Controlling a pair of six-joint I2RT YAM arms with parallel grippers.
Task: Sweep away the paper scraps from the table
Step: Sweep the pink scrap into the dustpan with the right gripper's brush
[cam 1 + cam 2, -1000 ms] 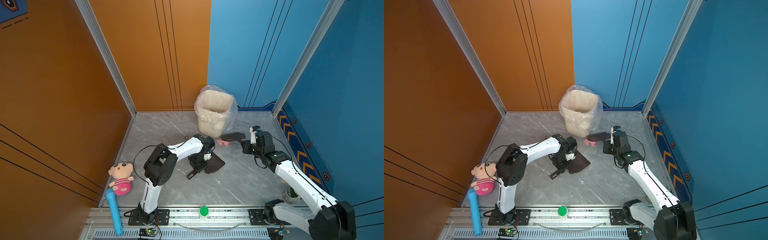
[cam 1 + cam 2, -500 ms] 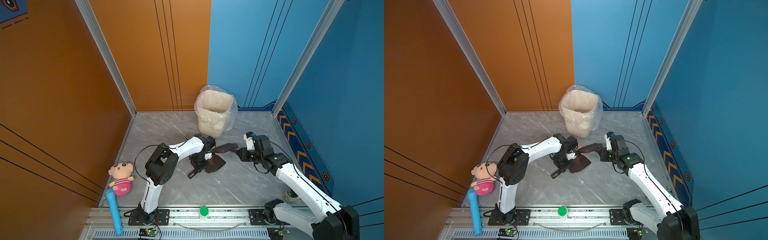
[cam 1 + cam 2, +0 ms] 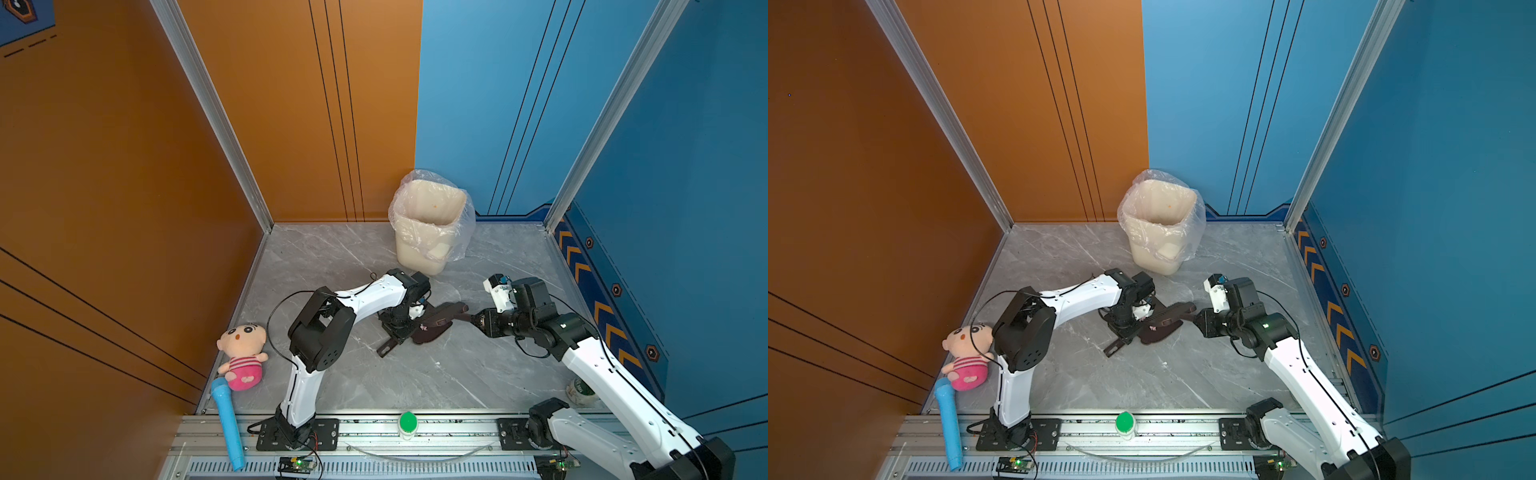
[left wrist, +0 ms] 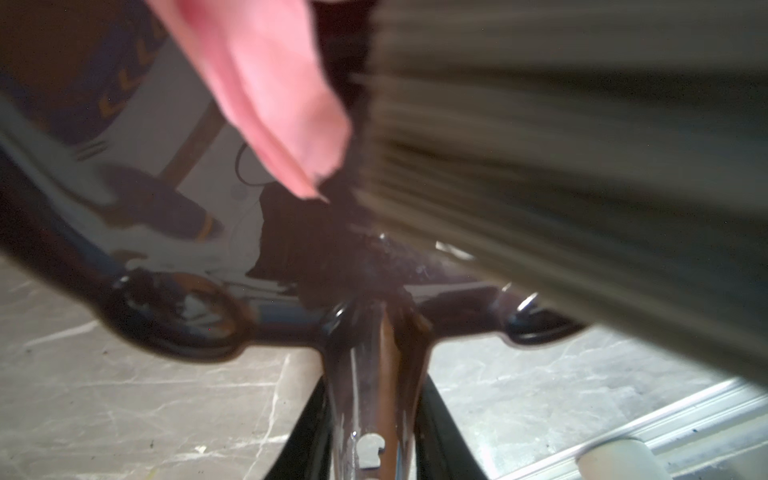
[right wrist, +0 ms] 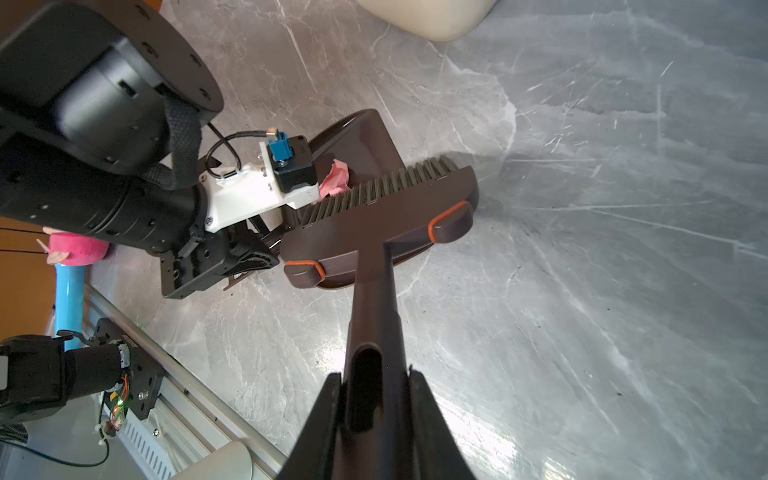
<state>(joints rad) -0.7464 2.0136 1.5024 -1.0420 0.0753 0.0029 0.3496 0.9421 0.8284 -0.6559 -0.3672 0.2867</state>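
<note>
A dark brown dustpan (image 3: 432,334) (image 5: 361,133) lies on the grey marble table (image 3: 415,374). My left gripper (image 3: 400,328) (image 4: 374,399) is shut on its handle. A pink paper scrap (image 3: 424,327) (image 4: 270,83) (image 5: 334,178) sits inside the pan, against the bristles. My right gripper (image 3: 473,319) (image 5: 376,386) is shut on the handle of a brown brush (image 3: 446,311) (image 5: 382,224). The brush head rests across the pan's mouth, bristles (image 4: 561,166) toward the scrap. No other paper scraps show.
A cream bin (image 3: 428,224) lined with a clear bag stands just behind the dustpan. A plush doll (image 3: 241,357) and a blue tube (image 3: 228,419) lie at the front left. A green-capped bottle (image 3: 407,424) sits on the front rail, another bottle (image 3: 579,390) at the front right.
My right gripper has swung the brush from beside the bin toward the front, to the dustpan. The pink scrap has gone from the table into the pan. The left arm has stayed still.
</note>
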